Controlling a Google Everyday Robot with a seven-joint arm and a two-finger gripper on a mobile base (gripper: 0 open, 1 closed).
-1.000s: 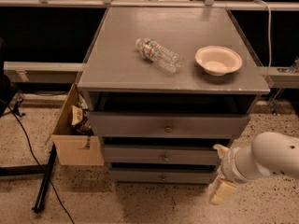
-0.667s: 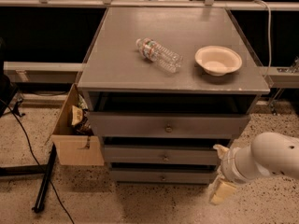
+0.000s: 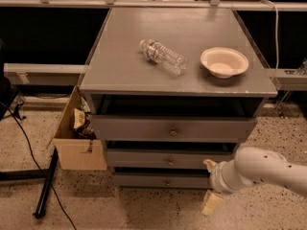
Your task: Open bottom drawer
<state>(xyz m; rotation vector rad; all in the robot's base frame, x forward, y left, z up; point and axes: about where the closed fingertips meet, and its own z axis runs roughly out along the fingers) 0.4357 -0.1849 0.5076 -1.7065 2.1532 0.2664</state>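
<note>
The bottom drawer is the slimmest grey front at the foot of the grey cabinet, with a small round knob at its centre. It sits nearly flush under the middle drawer. My gripper is on the end of the white arm coming in from the lower right. It hangs just off the right end of the bottom drawer's front, to the right of the knob. Its two cream fingers stand apart, one above the other, with nothing between them.
The widest top drawer juts out slightly. A plastic bottle and a white bowl lie on the cabinet top. An open cardboard box stands against the cabinet's left side. A black stand leg and cables cross the floor at left.
</note>
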